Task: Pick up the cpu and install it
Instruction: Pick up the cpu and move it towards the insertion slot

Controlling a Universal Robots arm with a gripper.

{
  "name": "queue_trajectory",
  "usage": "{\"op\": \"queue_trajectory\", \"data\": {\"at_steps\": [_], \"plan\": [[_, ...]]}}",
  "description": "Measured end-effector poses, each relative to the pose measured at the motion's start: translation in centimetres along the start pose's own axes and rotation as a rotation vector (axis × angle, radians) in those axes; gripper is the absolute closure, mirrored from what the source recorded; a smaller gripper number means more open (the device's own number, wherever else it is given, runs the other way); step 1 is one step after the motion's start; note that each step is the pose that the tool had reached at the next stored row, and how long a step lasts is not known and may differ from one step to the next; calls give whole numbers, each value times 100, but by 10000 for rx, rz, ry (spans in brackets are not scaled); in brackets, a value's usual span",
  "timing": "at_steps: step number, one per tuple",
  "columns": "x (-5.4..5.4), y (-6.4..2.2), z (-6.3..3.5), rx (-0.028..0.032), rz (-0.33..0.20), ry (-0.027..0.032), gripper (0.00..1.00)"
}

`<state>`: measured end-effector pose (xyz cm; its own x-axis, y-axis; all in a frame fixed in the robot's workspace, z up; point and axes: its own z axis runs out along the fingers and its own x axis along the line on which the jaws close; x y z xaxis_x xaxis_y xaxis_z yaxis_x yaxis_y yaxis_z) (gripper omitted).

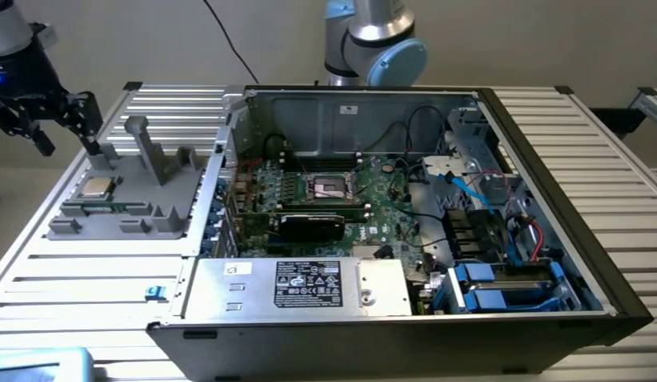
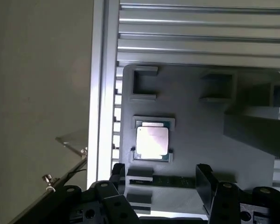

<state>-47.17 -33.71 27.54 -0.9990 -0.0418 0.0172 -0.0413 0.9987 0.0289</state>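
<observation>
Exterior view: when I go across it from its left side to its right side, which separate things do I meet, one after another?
cpu → small blue clip → black socket → blue drive caddies

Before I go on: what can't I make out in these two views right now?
- Markings on the cpu: washed out by glare in the wrist view, too small in the exterior view.
- Socket pins and latch position: too small in the exterior view.
- Gripper: its left part is cut off by the exterior view's left edge, and its body by the wrist view's edge.
</observation>
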Motion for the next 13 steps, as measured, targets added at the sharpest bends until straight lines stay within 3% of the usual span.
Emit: {"op": "queue_trajectory", "data": {"at_steps": [13], "plan": [[-4,-6,236,-7,45,-1,29]]}}
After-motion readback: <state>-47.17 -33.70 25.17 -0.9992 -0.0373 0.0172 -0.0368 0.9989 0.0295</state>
